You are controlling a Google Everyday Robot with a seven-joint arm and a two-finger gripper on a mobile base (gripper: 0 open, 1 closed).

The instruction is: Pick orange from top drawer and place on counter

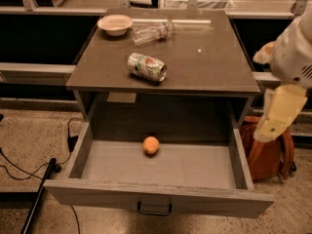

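The orange point(151, 145) lies on the flat grey bottom of the open top drawer point(161, 199), left of centre and near the back. The drawer is pulled far out, its dark handle point(154, 209) at the front. The counter point(204, 62) is the grey-brown top above it. My gripper point(274, 117) hangs on the cream-white arm at the right edge of the view. It is outside the drawer's right wall, above it, and well right of the orange. Nothing shows in it.
On the counter lie a crushed can point(146, 67) on its side, a clear plastic bottle point(152, 32) and a pale bowl point(115, 24) at the back left. An orange-brown backpack point(265, 152) stands on the floor right of the drawer. Cables point(29, 172) run over the floor at left.
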